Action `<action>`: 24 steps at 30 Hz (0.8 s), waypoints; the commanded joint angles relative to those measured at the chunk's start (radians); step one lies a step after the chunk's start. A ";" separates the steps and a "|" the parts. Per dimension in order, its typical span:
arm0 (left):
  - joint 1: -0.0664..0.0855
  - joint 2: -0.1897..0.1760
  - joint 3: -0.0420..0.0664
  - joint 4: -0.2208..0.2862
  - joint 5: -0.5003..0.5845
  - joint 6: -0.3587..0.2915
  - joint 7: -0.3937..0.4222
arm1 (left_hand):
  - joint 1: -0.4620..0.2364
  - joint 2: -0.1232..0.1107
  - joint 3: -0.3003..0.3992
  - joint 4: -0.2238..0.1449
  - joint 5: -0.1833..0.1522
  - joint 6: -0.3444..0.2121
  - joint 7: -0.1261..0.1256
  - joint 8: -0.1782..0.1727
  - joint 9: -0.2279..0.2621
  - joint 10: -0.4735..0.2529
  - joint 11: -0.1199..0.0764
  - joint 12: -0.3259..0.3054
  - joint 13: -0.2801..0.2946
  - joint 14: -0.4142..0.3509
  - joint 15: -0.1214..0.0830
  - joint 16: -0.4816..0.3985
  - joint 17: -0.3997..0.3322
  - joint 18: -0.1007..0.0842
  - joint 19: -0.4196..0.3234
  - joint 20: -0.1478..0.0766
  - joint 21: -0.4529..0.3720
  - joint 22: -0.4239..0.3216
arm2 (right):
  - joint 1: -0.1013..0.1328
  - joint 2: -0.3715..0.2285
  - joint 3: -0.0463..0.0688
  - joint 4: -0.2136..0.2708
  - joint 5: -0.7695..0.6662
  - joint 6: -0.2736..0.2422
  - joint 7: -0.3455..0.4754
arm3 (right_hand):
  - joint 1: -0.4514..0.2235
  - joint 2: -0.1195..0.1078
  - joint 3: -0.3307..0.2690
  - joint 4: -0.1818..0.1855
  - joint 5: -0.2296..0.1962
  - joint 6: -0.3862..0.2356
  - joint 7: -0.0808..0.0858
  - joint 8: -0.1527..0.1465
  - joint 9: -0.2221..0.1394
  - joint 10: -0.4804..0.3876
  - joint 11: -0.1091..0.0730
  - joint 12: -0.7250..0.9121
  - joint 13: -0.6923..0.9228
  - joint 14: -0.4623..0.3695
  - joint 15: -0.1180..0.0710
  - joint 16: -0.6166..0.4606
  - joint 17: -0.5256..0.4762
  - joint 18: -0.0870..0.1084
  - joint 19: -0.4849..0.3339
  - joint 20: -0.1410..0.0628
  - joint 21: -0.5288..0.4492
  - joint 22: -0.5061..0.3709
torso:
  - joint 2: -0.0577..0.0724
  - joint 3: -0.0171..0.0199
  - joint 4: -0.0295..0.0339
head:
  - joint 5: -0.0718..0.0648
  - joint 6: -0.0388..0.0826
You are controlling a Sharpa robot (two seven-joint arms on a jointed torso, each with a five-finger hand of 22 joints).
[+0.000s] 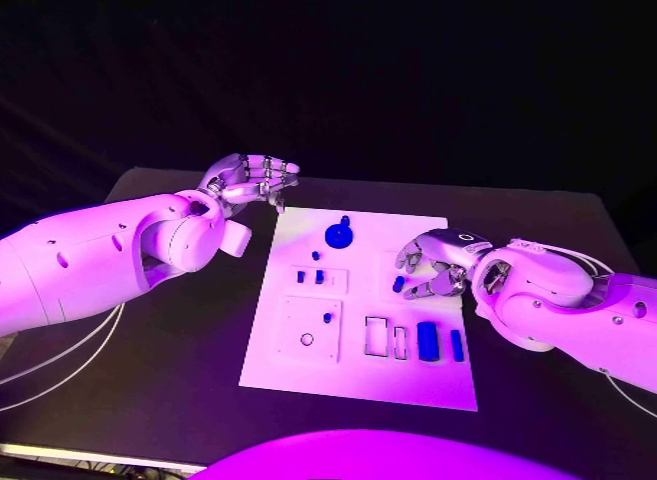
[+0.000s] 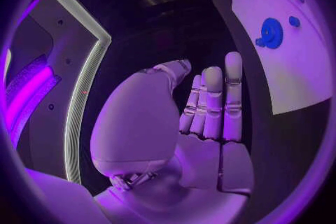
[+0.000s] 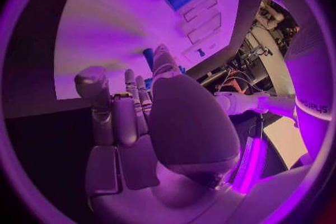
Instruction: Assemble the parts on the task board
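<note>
Black surface [image 1: 155,390]: carries the white task board [image 1: 360,375], centred. On the board: round blue part [image 1: 338,235] near the far edge; two upright blue parts [image 1: 428,341] near the front right; small blue pieces [image 1: 311,277] mid-board. Left hand [image 1: 252,180]: off the board's far left corner, fingers [image 2: 213,106] extended together, holding nothing. Right hand [image 1: 432,265]: over the board's right side, fingers [image 3: 133,103] partly curled above a small blue part [image 1: 399,284].

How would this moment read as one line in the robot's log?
left hand: empty, off board's far corner | right hand: above blue part | task board: other parts loose
</note>
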 commanded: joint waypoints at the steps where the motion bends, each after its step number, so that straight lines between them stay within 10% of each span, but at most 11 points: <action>1: 0.001 0.003 0.001 0.001 -0.001 0.017 0.004 | -0.001 0.000 -0.003 0.001 0.001 -0.001 0.003 0.003 -0.001 -0.007 0.001 0.007 -0.001 -0.003 0.007 0.004 -0.001 0.016 0.003 0.007 -0.005 -0.001 | -0.004 0.010 0.000 -0.006 0.009 0.003 0.022 | 0.021 0.024 0.031 -0.001 -0.047 0.011 0.002 0.000 -0.004 0.030 -0.006 0.003 -0.007 0.032 -0.010 0.008 0.011 -0.014 0.014 -0.002 0.021 0.014 | -0.001 -0.0006 -0.0025 | 0.002 -0.002; 11: 0.001 0.000 0.001 0.000 -0.003 0.018 0.003 | -0.001 0.000 -0.003 0.001 0.001 -0.001 0.003 0.003 -0.001 -0.007 0.001 0.007 -0.001 -0.003 0.007 0.004 -0.001 0.016 0.003 0.007 -0.005 -0.001 | -0.011 0.025 0.000 -0.017 0.013 -0.018 0.033 | 0.057 0.035 0.123 0.003 -0.063 0.042 0.006 -0.004 -0.019 0.116 -0.015 -0.040 -0.014 0.036 -0.017 0.020 0.030 -0.019 0.025 -0.011 0.054 0.041 | -0.001 -0.0012 -0.0009 | 0.000 -0.006; 24: 0.001 -0.003 0.001 0.000 -0.004 0.018 0.001 | -0.001 0.001 -0.002 0.001 0.001 -0.001 0.004 0.004 -0.002 -0.007 0.001 0.007 -0.002 -0.002 0.007 0.004 -0.001 0.016 0.003 0.007 -0.005 -0.001 | -0.017 0.034 -0.001 -0.026 0.009 -0.009 0.032 | 0.032 -0.006 0.261 0.002 -0.058 0.108 0.008 0.000 -0.033 0.191 -0.015 -0.105 -0.012 0.036 -0.017 0.025 0.032 -0.021 0.026 -0.011 0.064 0.059 | -0.002 -0.0010 -0.0015 | 0.002 -0.009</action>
